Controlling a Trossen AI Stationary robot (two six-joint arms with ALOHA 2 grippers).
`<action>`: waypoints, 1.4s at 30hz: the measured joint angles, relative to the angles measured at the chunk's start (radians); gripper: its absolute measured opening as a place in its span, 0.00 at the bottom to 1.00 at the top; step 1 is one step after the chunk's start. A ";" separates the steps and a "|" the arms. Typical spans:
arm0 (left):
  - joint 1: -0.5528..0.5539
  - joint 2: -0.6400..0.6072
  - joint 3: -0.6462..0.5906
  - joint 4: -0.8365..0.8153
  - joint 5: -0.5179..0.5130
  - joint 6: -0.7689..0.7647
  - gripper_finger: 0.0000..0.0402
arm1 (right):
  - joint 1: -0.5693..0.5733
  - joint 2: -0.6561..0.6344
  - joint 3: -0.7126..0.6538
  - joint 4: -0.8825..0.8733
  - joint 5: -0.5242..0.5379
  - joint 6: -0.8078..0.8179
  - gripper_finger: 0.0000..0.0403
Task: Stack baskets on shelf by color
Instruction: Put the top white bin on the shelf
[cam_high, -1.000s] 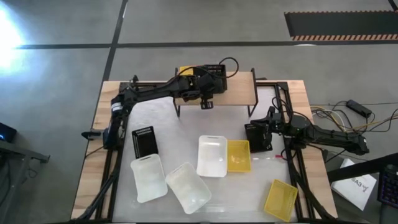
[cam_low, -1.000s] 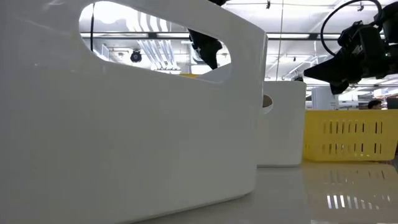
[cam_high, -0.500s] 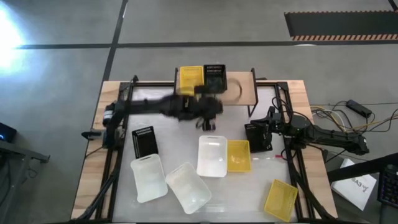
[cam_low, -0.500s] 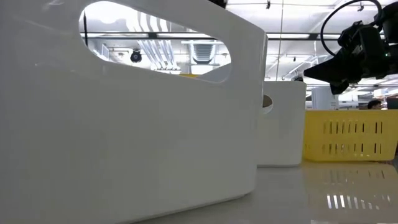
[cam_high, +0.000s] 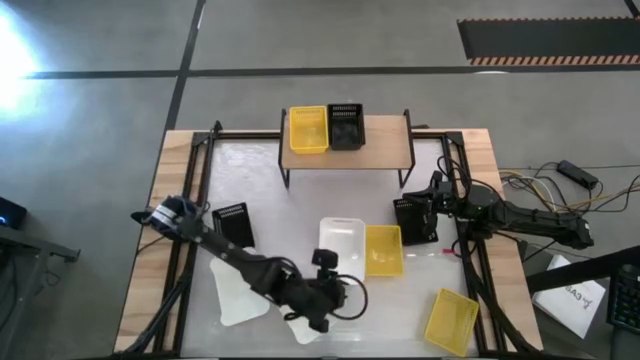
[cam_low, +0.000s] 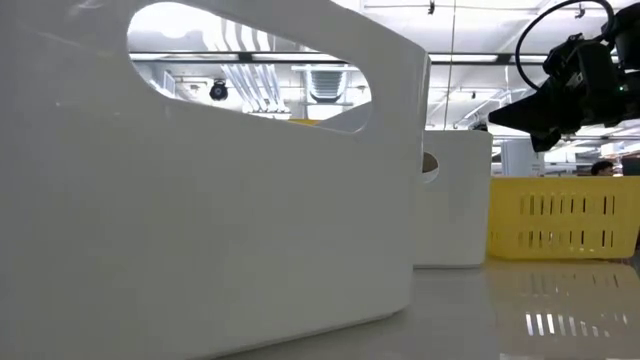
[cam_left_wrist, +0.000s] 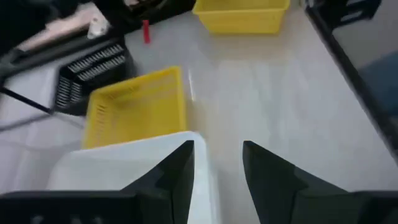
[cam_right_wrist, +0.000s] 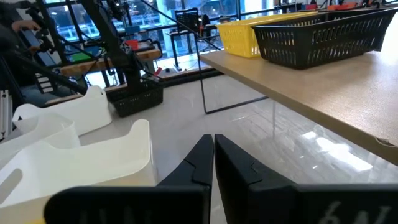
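Observation:
The shelf stands at the table's far edge with a yellow basket and a black basket side by side on its top. On the table lie three white baskets, two yellow ones and two black ones. My left gripper hangs open and empty over the near end of the right white basket, pointing toward the table's right edge. My right gripper is shut and empty beside the right black basket.
The left arm lies slanted across the two near-left white baskets. In the low view a white basket fills most of the picture, with a yellow basket at the right. Cables and a box lie beyond the table's right edge.
My left gripper has swung from over the baskets on the shelf toward the table's near edge and come lower, turning to point toward the right edge; its fingers have stayed open and empty. The yellow and black baskets have stayed on the shelf.

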 joint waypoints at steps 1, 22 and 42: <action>0.001 0.000 -0.023 0.021 0.000 -0.023 0.30 | 0.000 0.000 0.000 0.000 0.000 0.000 0.02; 0.064 0.056 -0.108 0.078 0.100 -0.171 0.53 | 0.000 0.000 0.000 0.000 0.000 0.000 0.02; 0.143 0.060 -0.240 0.217 0.232 -0.153 0.14 | 0.000 0.002 -0.001 0.041 -0.001 0.274 0.02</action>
